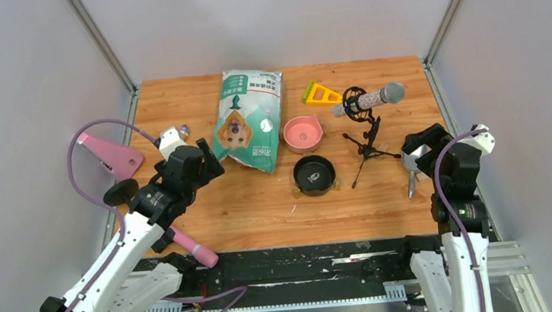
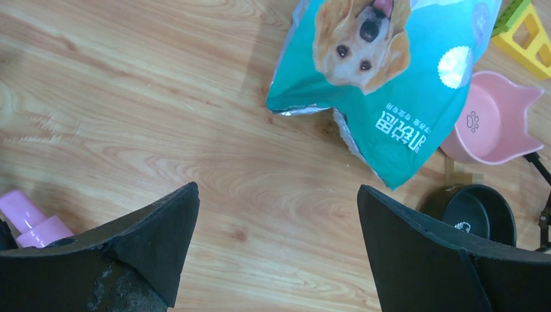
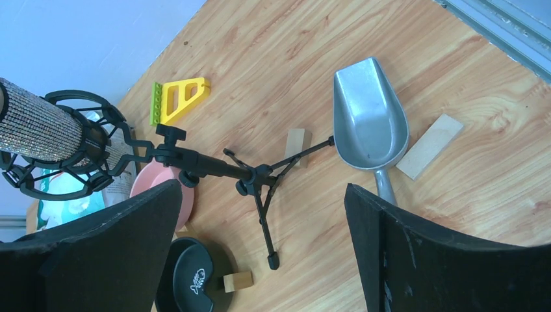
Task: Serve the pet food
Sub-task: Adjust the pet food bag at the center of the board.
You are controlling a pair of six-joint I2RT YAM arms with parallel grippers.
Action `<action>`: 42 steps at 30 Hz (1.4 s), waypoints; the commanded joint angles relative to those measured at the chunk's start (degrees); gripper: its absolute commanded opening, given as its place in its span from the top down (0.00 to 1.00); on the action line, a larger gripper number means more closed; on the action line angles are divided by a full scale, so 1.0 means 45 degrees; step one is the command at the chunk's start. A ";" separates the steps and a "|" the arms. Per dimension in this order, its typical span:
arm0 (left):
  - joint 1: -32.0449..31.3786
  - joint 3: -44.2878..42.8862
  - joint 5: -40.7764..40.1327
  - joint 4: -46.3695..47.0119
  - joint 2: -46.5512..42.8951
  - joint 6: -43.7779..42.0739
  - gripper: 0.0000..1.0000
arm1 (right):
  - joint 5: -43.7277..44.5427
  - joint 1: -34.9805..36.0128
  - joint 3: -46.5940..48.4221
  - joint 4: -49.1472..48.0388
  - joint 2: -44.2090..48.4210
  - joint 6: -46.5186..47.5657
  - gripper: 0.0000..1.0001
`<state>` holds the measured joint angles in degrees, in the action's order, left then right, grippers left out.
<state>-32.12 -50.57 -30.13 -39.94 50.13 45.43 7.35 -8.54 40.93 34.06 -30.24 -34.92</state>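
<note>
The pet food bag (image 1: pixel 248 120), teal and white, is laid flat at the table's far edge, left of centre; loose kibble cannot be made out in any view. The left gripper (image 1: pixel 208 161) is held released over bare wood by the bag's near end, and only its wrist view shows the bag's crumpled, silver-lined edge. The pink bowl (image 1: pixel 303 133) and black bowl (image 1: pixel 314 174) are set just right of the bag. The right gripper (image 1: pixel 419 150) is likewise spread wide, grasping nothing, near the right edge. The grey scoop (image 3: pixel 370 123), largely hidden from above, has its pan shown fully only in the right wrist view, beside the microphone tripod (image 3: pixel 260 179).
</note>
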 commanded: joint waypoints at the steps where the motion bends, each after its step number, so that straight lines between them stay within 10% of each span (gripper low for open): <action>1: 0.0034 0.0311 -0.0196 0.0492 -0.0042 0.0198 0.00 | -0.0327 0.0002 0.0198 -0.0264 0.0172 -0.0209 0.00; 17: 0.0048 0.4206 0.2192 0.9390 0.3000 0.3791 0.00 | -0.2764 0.0002 -0.2409 -0.3427 0.2869 0.0201 0.00; 30: 0.0050 0.4099 0.0267 1.3241 0.6908 0.5100 0.02 | -0.3602 0.0003 -0.2449 -0.3411 0.2124 0.0143 0.00; 38: 0.0053 0.3364 -0.0596 1.3771 0.9235 0.5513 0.44 | -0.3655 0.0002 -0.2282 -0.3265 0.2230 0.0235 0.00; 40: 0.0053 0.3197 -0.0656 1.3785 0.9473 0.5532 0.90 | -0.3609 0.0002 -0.2279 -0.3241 0.2251 0.0250 0.00; 42: 0.0048 0.3154 -0.0642 1.3640 0.9235 0.5212 1.00 | -0.3613 0.0002 -0.2279 -0.3207 0.2249 0.0259 0.00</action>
<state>-32.23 -35.48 -28.56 22.24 91.57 70.19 -8.49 -8.54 29.87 21.08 -20.73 -34.00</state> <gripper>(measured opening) 0.105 0.998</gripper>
